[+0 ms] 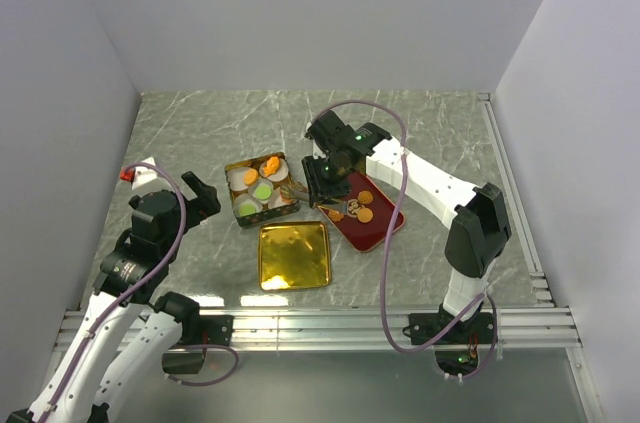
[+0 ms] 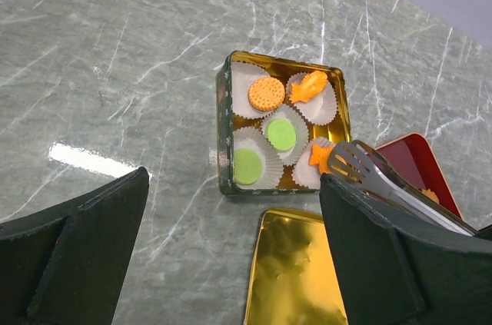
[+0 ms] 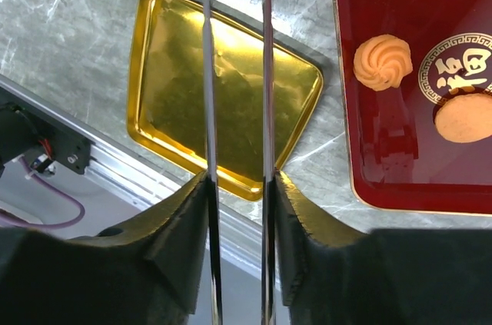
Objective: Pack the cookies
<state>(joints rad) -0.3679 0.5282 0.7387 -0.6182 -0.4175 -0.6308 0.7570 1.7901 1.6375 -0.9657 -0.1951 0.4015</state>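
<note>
**A:** Nearest the arms, the gold lid (image 1: 293,255) lies flat on the bench (image 1: 440,133).

**B:** To its left the left tool (image 2: 234,183) hangs above bare bench, jaws spread wide, holding nothing.

**A:** Further out, the red tray (image 3: 361,148) carries loose cookies (image 3: 383,61): a swirl and a plain round one show from the wrist.

**B:** Over it, the right tool (image 3: 238,187) is clamped on steel tongs (image 3: 207,94), blades slightly apart.

**A:** Their tips reach into the tin (image 2: 223,133), at an orange cookie in the near-right cup. Whether it's pinched, nobody can tell.

**B:** Four more sit in paper cups (image 2: 240,81): two green, one round orange and one fish-shaped at the far side.
</note>
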